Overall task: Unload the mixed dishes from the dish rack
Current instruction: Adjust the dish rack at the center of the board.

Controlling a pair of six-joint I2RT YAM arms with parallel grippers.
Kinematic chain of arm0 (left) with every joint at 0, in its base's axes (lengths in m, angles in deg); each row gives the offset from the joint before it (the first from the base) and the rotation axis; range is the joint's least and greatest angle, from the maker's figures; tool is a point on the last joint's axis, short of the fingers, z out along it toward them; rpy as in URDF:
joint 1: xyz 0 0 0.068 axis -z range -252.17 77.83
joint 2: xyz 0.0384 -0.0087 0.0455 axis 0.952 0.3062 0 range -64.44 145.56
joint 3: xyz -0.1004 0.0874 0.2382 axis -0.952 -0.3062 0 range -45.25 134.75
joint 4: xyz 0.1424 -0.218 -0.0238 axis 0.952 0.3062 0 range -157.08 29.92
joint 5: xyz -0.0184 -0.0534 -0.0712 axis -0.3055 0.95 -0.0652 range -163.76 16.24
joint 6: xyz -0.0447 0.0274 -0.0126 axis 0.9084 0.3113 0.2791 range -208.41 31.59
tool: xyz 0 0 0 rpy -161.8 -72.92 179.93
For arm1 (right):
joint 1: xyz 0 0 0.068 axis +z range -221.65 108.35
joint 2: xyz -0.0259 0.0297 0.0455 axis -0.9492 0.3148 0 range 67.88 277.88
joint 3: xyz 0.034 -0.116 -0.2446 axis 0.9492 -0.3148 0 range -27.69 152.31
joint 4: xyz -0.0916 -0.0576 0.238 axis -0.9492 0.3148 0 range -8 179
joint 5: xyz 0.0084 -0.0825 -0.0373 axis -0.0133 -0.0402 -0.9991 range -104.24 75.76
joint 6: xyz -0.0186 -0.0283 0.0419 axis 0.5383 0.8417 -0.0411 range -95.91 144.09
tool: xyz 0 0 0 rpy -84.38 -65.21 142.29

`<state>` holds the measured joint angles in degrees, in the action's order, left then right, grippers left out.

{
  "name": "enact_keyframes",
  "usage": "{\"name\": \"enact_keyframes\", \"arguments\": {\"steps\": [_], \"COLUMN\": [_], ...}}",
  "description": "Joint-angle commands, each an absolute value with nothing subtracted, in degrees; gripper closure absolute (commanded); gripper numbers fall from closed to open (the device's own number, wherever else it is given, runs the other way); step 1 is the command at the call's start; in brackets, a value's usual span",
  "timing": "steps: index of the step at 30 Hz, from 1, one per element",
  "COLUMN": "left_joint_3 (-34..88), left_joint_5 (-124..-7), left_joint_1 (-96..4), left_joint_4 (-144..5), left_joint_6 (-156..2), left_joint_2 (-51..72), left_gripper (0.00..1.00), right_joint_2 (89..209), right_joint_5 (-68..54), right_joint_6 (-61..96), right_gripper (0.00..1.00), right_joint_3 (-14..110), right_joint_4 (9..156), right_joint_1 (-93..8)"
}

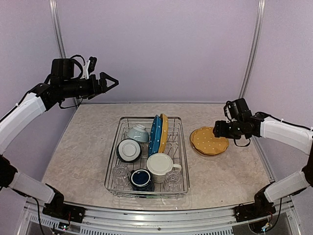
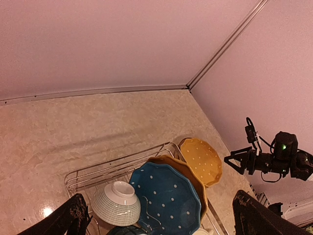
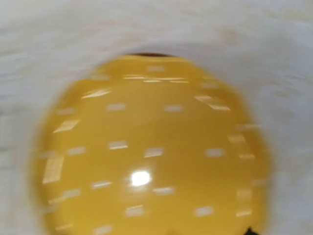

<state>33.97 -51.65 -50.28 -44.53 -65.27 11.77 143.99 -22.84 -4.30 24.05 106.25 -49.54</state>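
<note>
The dish rack [image 1: 182,147] holds a blue plate [image 1: 155,134] and a yellow plate [image 1: 164,129] standing on edge. With them are two pale bowls [image 1: 129,150], a cream mug [image 1: 160,165], a navy mug [image 1: 142,179] and small clear glasses [image 1: 120,174]. Another yellow dotted plate [image 1: 208,142] lies flat on the table right of the rack. My right gripper [image 1: 216,129] hovers at that plate's right rim, jaws spread and holding nothing. The plate [image 3: 151,152] fills the blurred right wrist view. My left gripper [image 1: 110,82] is raised high at the back left, wide open and empty.
In the left wrist view the rack [image 2: 117,164] lies far below with the blue plate [image 2: 168,196], an upturned bowl [image 2: 116,201] and the loose yellow plate [image 2: 201,159]. Lilac walls close the back and sides. Bare tabletop [image 1: 83,152] shows left of the rack.
</note>
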Motion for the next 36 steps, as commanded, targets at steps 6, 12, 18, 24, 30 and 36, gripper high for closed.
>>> {"name": "enact_keyframes", "arguments": {"steps": [6,12,18,24,30,36], "left_joint_3": [35.68,37.07,40.44,27.57,11.12,2.97], "left_joint_5": [-50.67,-53.4,-57.46,-58.69,-57.53,-61.72], "left_joint_1": [-49.01,-47.15,-45.93,-46.55,-43.62,-36.53], "left_joint_4": [-43.48,-40.99,-34.99,-31.85,-32.48,-33.3], "left_joint_6": [-63.89,-64.09,-59.59,-50.87,-42.78,-37.08], "left_joint_2": [13.95,15.75,17.19,9.11,-2.47,-4.75], "left_gripper": [0.01,0.01,0.01,0.01,0.01,0.02], "right_joint_2": [144.14,148.78,152.5,153.14,157.54,161.56], "right_joint_5": [-20.8,-20.1,-17.61,-19.0,-15.42,-14.48], "right_joint_6": [-10.93,-13.4,-16.74,-17.73,-17.47,-17.09], "right_gripper": [0.24,0.24,0.31,0.4,0.57,0.58], "right_joint_3": [30.68,33.64,32.77,29.36,30.48,31.61], "right_joint_4": [104.32,99.86,96.91,94.04,91.31,91.16], "right_joint_1": [-34.34,-28.19,-27.55,-27.78,-28.46,-29.25]}}
